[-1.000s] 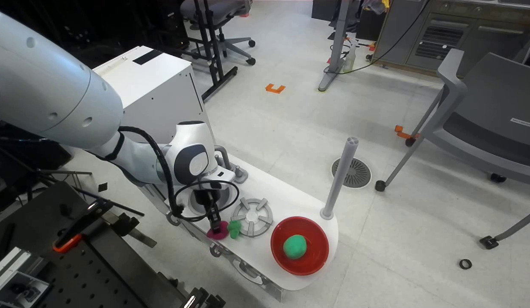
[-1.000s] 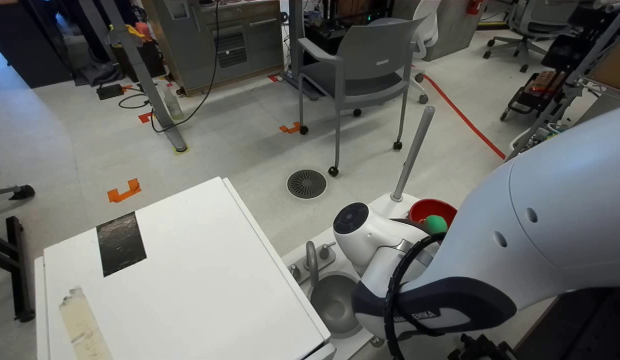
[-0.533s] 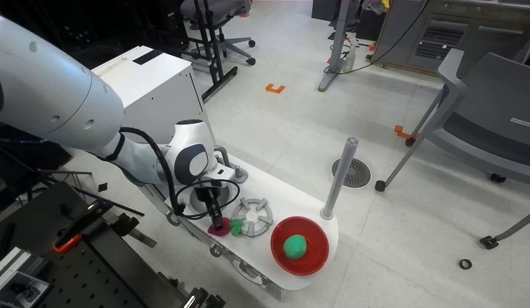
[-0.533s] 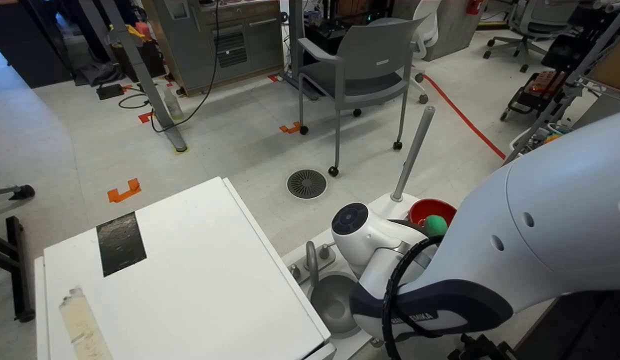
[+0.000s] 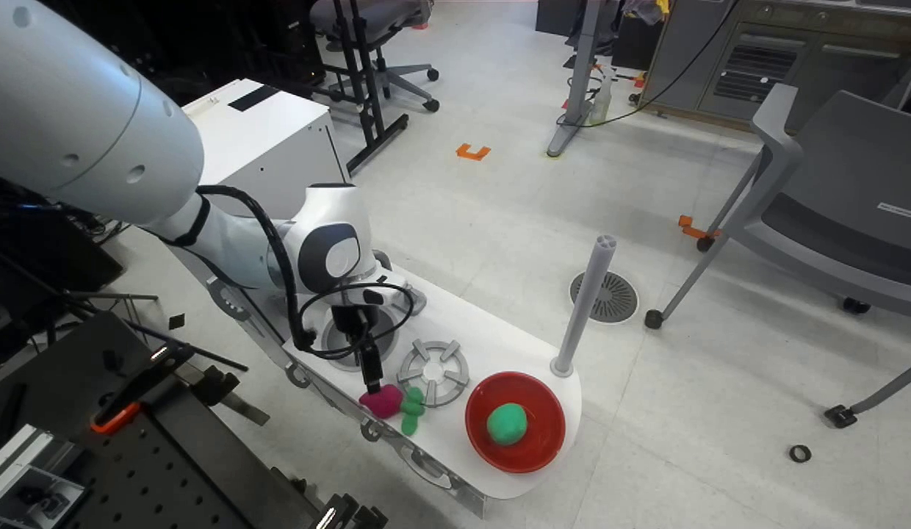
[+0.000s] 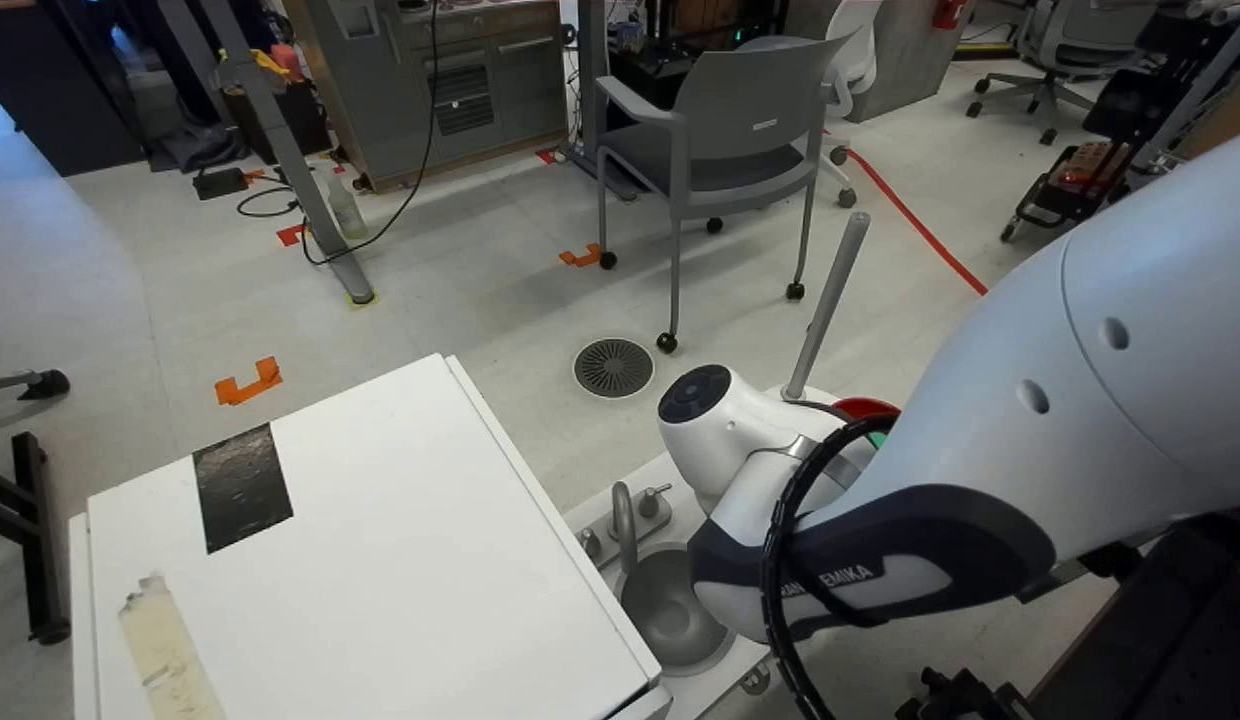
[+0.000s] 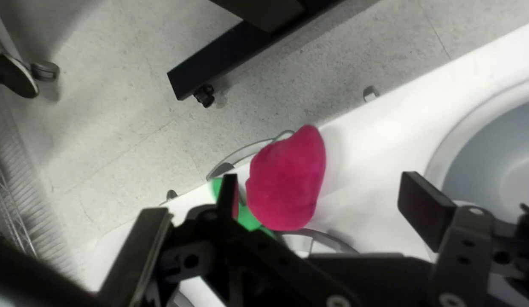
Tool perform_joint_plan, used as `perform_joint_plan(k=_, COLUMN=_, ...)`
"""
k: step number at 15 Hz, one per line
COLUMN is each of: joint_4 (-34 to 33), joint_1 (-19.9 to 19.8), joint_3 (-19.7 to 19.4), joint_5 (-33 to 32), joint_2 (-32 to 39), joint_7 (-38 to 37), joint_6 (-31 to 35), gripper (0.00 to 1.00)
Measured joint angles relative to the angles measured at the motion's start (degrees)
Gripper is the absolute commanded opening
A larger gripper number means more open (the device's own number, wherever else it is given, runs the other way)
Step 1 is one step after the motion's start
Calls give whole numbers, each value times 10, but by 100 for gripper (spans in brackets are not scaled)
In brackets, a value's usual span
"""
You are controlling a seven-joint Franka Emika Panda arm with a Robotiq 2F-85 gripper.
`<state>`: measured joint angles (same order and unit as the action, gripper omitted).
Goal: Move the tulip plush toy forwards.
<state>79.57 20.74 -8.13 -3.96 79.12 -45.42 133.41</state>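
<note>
The flower toy [image 7: 286, 181] lies on the counter [image 5: 488, 351], ungripped — the gripper [image 7: 324, 198] has its fingers [image 7: 424, 209] apart. Either the forward move is done, or another grip or push remains.

“EMIKA” [image 6: 846, 577] runs in pale capitals along the dark panel [image 6: 965, 515] of the Franka arm [image 6: 1100, 380], farther up the arm than the jaws, in an exterior view; the letters before it are partly masked by a black cable [image 6: 774, 560]. A white label [image 5: 901, 211] on the backrest [image 5: 856, 169] of a gray armchair [image 5: 830, 235], well apart from the jaws, is too small to read.
</note>
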Motion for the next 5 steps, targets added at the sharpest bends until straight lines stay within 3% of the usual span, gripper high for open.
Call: perform_joint_plan(k=5, joint_4=67, joint_1=-22, joint_3=19, joint_5=9, joint_2=-69, joint_7=44, joint_6=-33, gripper=100)
